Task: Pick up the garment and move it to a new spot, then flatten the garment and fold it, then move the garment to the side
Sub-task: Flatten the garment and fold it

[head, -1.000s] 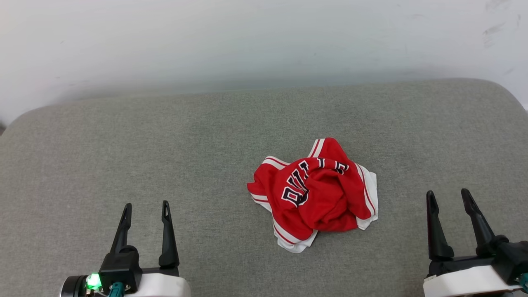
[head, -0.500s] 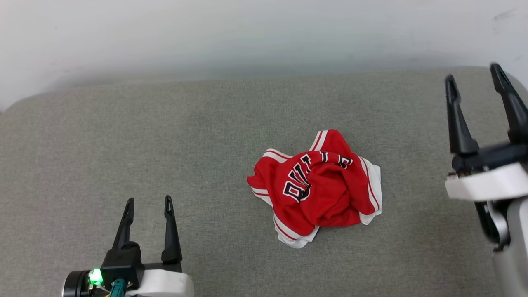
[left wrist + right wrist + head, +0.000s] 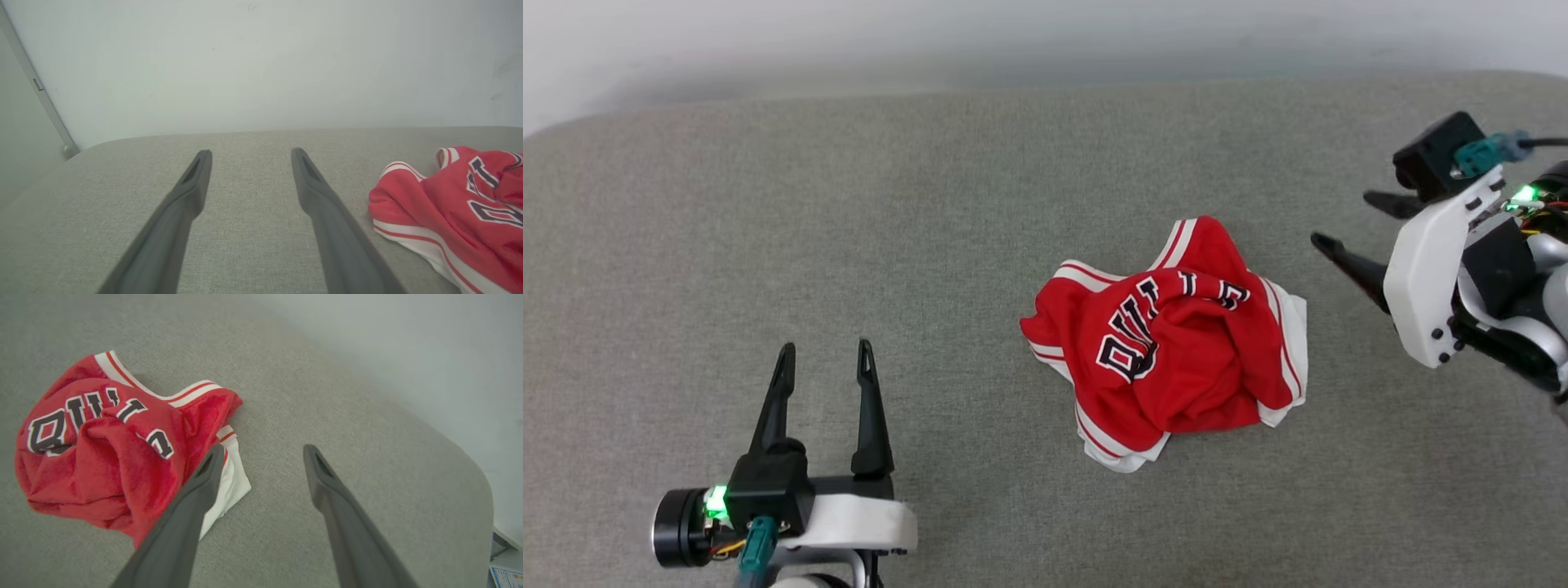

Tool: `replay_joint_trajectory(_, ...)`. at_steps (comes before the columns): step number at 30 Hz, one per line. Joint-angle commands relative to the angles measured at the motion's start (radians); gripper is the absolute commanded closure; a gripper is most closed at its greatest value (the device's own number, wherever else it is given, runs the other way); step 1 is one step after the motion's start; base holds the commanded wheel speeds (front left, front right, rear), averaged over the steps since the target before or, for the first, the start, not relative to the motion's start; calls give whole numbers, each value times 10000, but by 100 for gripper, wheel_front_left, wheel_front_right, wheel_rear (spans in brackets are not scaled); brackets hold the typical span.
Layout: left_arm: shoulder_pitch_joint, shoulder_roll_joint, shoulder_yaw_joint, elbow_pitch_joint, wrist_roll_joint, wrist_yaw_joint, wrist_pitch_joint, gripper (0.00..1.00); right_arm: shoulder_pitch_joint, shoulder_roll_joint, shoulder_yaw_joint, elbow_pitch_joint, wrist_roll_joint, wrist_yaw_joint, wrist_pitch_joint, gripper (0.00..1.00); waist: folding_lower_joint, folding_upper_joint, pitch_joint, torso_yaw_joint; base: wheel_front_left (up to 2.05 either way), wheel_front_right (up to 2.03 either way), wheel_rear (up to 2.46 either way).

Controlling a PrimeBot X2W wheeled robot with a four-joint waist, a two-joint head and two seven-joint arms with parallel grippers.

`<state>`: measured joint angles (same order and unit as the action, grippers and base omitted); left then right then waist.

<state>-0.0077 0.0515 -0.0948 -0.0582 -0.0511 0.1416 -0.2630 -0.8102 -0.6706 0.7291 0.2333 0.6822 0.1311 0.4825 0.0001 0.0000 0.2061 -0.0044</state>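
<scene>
Nearest, at lower left: left gripper [image 3: 825, 345] spread wide, grips nothing, points away over the grey cushion [image 3: 768, 204], well apart from the garment [image 3: 1176, 343]. Farther out, mid-cushion: the garment, a crumpled red heap with white striped trim and black lettering uppermost, lies on the fabric. Farther right: right gripper [image 3: 1341, 217] likewise wide and empty, aims leftward toward the garment's white edge, near it yet apart; beyond, a pale wall [image 3: 1013, 33].

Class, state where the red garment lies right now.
In the head view the garment lies crumpled right of centre on the grey cushion, near the right hand.
</scene>
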Motion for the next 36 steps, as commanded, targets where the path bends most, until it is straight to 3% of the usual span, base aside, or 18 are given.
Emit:
replay_joint_trajectory(1,-169,-11,-30,-33,-35,35,-26,0,-321,-152,202,-50,237,-5,271,0,-1,0,257,96,0,0,0)
replay_joint_trajectory(4,-440,-15,-111,-83,-107,67,-26,0,-893,-571,1211,-46,1246,-5,1520,0,-1,0,664,215,0,0,0)
replay_joint_trajectory(8,-876,-17,-248,-139,-176,113,-26,0,-1571,-655,2125,329,2000,-6,2469,0,-1,0,1290,407,0,0,0)
replay_joint_trajectory(14,-1435,-15,-498,-189,-297,187,-26,0,-1801,-119,2990,1346,2469,-5,2272,0,-1,0,2098,687,0,0,0)
replay_joint_trajectory(22,-1692,-16,-596,-18,-357,255,-26,0,-929,293,5012,2298,2822,-3,1641,0,-1,0,2340,721,0,0,0)
replay_joint_trajectory(24,-1679,-16,-537,45,-325,215,-26,0,-1172,275,5119,2408,2795,-8,1150,100,-1,0,2218,647,0,0,0)
replay_joint_trajectory(30,-1388,-17,-313,202,-261,113,-26,0,-2249,-297,5027,2099,2856,-6,-621,100,-1,0,1434,350,0,0,0)
replay_joint_trajectory(36,-940,-14,2,158,-235,29,-26,0,-2133,-1474,4969,1541,3157,-5,-1988,100,-1,0,759,9,0,0,0)
